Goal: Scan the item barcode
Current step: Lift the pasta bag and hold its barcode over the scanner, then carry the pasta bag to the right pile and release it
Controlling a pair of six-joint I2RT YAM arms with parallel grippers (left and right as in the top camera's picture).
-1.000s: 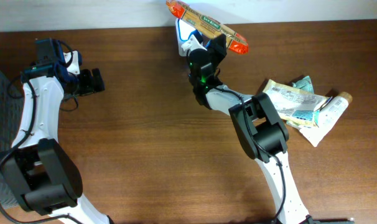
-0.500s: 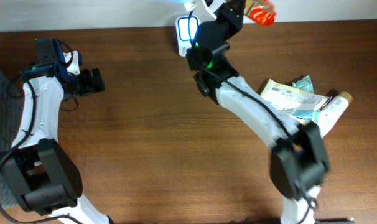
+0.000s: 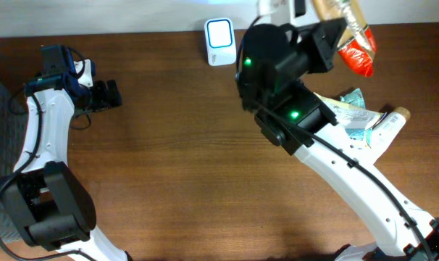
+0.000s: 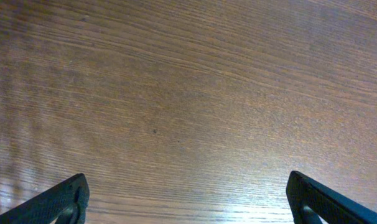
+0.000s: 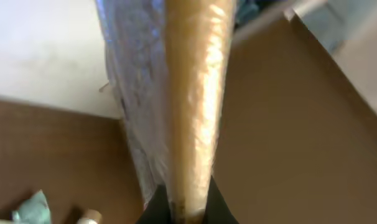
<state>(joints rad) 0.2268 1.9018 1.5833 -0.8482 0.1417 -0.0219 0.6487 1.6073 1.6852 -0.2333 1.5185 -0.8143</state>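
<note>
Pinching a long orange-and-red packet (image 3: 353, 40) between its fingers, the right gripper (image 3: 327, 30) holds it up near the camera at about one o'clock in the overhead view. The packet hangs over the far edge of the table (image 3: 169, 181), its red end pointing toward four o'clock. The white scanner (image 3: 219, 32) sits at twelve o'clock on the table's far edge, its blue-lit face up, off to the packet's nine o'clock side and clear of it. At three o'clock a pile (image 3: 343, 116) of wrappers and a tube (image 3: 390, 123) lies on the wood, partly covered by the right arm. The left gripper (image 3: 112, 94) hangs at ten o'clock, well apart from everything else. Seen from the left wrist, its two dark fingers (image 4: 58, 202) sit spread wide at the seven and five o'clock corners, with nothing but bare wood grain between them. Seen from the right wrist, the packet fills the middle of the frame from six o'clock up to twelve, its clear film shining, its lower end clamped between the black fingers (image 5: 154, 208) at six o'clock. A brown panel lies at three o'clock, a pale surface at ten o'clock, and a teal wrapper (image 5: 36, 208) peeks in at seven o'clock.
</note>
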